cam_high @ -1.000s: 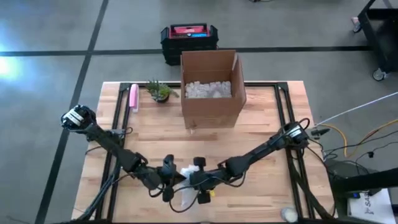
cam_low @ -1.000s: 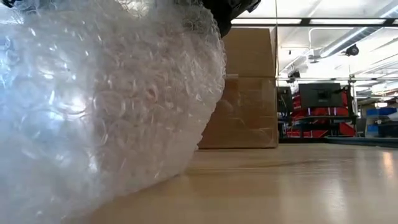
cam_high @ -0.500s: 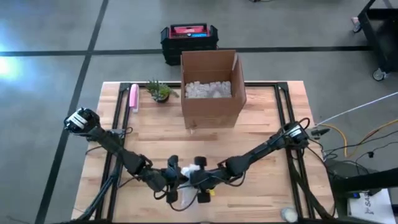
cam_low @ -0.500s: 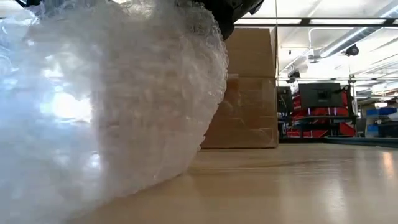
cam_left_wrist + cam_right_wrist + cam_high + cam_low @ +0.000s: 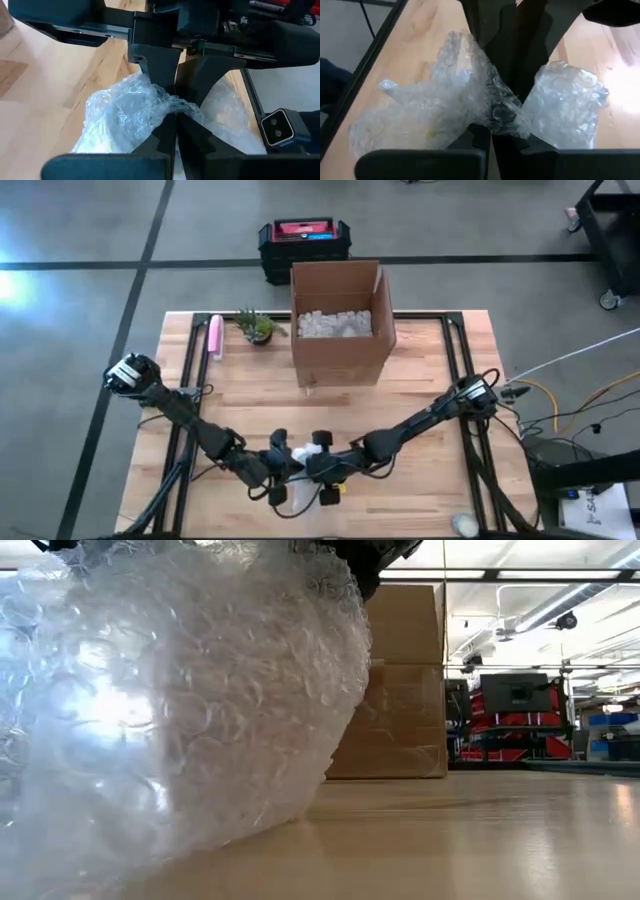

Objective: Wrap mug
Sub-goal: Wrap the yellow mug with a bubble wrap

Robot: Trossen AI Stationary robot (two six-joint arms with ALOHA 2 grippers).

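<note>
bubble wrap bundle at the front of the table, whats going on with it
Both arms meet at the table's front edge over a bundle of bubble wrap. The left gripper and right gripper are each pinched shut on a gathered fold of it. The mug itself is not visible. An open cardboard box holding white packing fill stands farther back, untouched.

you're in a workshop or warehouse bay: polished concrete floor (image 5: 80, 240) with dark tape lines, red tool cabinets (image 5: 515, 720) behind, wooden workbench (image 5: 420, 380) on black framing.
</note>
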